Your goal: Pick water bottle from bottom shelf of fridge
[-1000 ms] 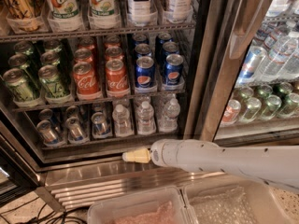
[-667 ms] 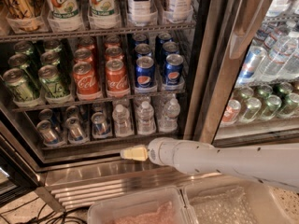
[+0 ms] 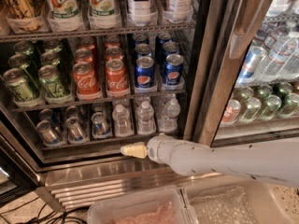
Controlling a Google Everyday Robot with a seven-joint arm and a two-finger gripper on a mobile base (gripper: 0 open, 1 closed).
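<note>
Your gripper (image 3: 134, 150) sits in front of the fridge (image 3: 202, 78), just below the metal front edge of the bottom shelf (image 3: 107, 142), its cream tip pointing left. You cannot tell from this view whether it is open or closed, and it holds nothing that you can see. The white arm (image 3: 224, 158) reaches in from the right.

The water bottles (image 3: 145, 117), clear with white caps, stand on the right part of that shelf, three across at the front. The leftmost is nearly straight above the gripper tip. No label on them can be read. To their left on the same shelf stand silver-blue cans (image 3: 74, 128), writing unreadable.

One shelf up you have red Coca-Cola cans (image 3: 117, 76) in the middle, blue Pepsi cans (image 3: 145, 72) on their right, and green cans (image 3: 51, 81) on their left. On the top shelf, a can shows lettering ending in "UP".
</note>
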